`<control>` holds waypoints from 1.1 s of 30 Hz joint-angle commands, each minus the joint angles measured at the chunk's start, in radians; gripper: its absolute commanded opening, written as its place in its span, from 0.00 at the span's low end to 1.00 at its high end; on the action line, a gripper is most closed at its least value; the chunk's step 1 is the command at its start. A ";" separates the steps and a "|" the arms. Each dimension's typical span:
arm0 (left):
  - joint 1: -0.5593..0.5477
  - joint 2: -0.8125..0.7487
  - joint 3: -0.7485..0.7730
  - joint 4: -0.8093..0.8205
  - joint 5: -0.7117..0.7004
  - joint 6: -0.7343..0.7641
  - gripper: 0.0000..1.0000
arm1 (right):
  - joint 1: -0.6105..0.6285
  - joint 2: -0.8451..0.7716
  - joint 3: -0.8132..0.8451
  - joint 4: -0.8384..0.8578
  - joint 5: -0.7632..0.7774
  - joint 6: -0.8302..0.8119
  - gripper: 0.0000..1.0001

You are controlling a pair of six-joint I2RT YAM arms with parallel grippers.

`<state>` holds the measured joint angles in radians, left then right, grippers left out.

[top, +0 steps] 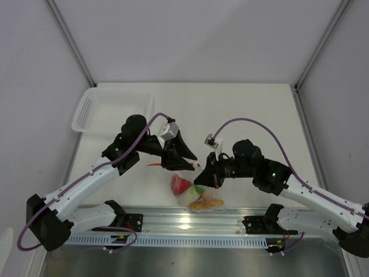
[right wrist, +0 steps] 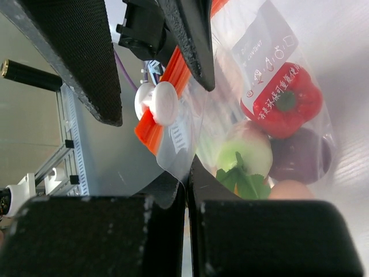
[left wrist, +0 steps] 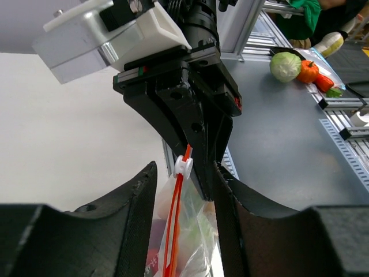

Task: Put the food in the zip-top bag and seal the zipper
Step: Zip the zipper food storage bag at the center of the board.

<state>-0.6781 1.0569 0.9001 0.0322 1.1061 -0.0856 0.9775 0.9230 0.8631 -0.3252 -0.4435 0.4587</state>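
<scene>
The zip-top bag (top: 193, 193) hangs between my two grippers near the table's front edge. The food is inside it: a red one (right wrist: 285, 95), a white one with green (right wrist: 248, 153), a purple one (right wrist: 302, 156) and an orange-yellow one (top: 206, 203). My right gripper (right wrist: 187, 179) is shut on the bag's top corner, just beside the zipper (right wrist: 173, 78). My left gripper (left wrist: 184, 170) stands open astride the orange-red zipper strip (left wrist: 176, 219), level with its white slider (left wrist: 183, 166). There is a gap to each finger.
A white slotted basket (top: 112, 109) sits at the table's back left. The aluminium rail (top: 190, 222) with both arm bases runs along the near edge, right below the bag. Other toy vegetables (left wrist: 286, 66) lie on a grey surface beyond the table.
</scene>
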 commanded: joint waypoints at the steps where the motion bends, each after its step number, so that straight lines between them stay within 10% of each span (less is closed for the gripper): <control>1: -0.003 0.028 0.063 0.047 0.089 0.029 0.45 | -0.003 -0.018 0.025 0.023 -0.020 -0.014 0.00; 33: -0.003 0.112 0.122 -0.086 0.124 0.064 0.08 | -0.003 -0.032 0.039 0.008 0.015 -0.038 0.00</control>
<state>-0.6785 1.1606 0.9768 -0.0353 1.1912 -0.0650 0.9775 0.9188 0.8631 -0.3397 -0.4385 0.4335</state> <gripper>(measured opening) 0.113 0.003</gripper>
